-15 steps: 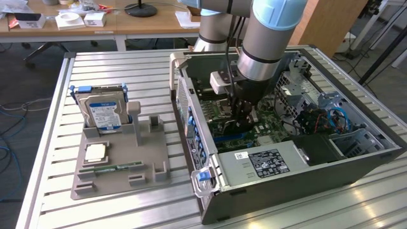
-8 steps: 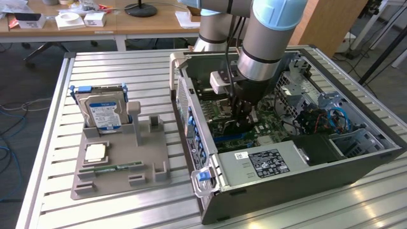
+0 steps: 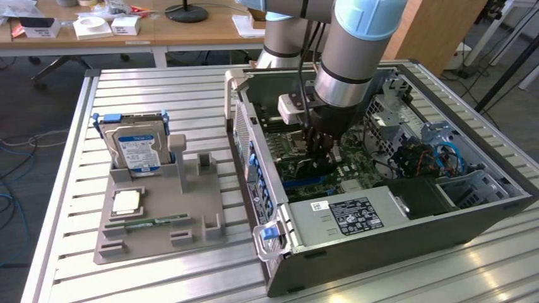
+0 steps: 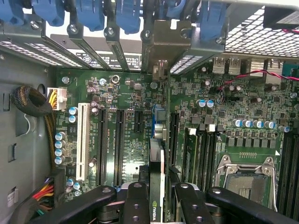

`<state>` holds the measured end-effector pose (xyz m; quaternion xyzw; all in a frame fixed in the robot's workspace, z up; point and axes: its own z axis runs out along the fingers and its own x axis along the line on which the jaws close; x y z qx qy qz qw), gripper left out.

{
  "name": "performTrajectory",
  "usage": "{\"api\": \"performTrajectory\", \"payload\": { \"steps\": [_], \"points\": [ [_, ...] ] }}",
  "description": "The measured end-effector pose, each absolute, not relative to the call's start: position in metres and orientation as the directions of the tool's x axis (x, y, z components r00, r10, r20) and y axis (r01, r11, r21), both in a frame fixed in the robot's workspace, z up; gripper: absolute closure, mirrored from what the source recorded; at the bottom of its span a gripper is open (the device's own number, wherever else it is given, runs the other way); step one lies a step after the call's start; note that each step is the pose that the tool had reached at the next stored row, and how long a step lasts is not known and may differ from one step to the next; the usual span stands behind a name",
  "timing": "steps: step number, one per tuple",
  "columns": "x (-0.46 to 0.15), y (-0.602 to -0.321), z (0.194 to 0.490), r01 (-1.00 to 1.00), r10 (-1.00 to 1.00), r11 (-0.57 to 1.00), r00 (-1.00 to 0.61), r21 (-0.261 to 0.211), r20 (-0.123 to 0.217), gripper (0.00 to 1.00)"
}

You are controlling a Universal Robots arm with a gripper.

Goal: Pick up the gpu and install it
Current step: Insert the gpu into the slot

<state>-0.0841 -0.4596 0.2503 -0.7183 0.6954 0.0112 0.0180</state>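
Note:
My gripper [image 4: 156, 198] is inside the open computer case [image 3: 471, 214], shut on the gpu [image 4: 156, 156]. The card is thin and dark and I see it edge-on, gripped between the black fingers [image 4: 135, 203]. It stands upright over the motherboard [image 4: 121, 98], along the blue slot [image 4: 159, 119]. Its metal end bracket [image 4: 163, 39] lies against the case's rear slot openings. In the exterior view the gripper [image 3: 320, 151] points straight down at the board, with the dark gpu [image 3: 313, 167] just below it. I cannot tell whether the card is fully seated.
A grey parts holder [image 3: 156, 237] on the exterior view's left carries a silver hard drive [image 3: 137, 148], a processor chip [image 3: 126, 202] and a green memory stick [image 3: 156, 222]. Inside the case are a power supply [image 3: 358, 214], an open processor socket [image 4: 245, 179] and cable bundles [image 4: 35, 105].

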Motion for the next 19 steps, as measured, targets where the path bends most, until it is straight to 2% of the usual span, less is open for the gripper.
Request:
{"api": "performTrajectory", "payload": {
  "steps": [19],
  "points": [
    [-0.0841,-0.4599,0.2517,-1.0,-0.999,-0.008,0.009,-0.01,-0.041,0.74]
  ]
}}
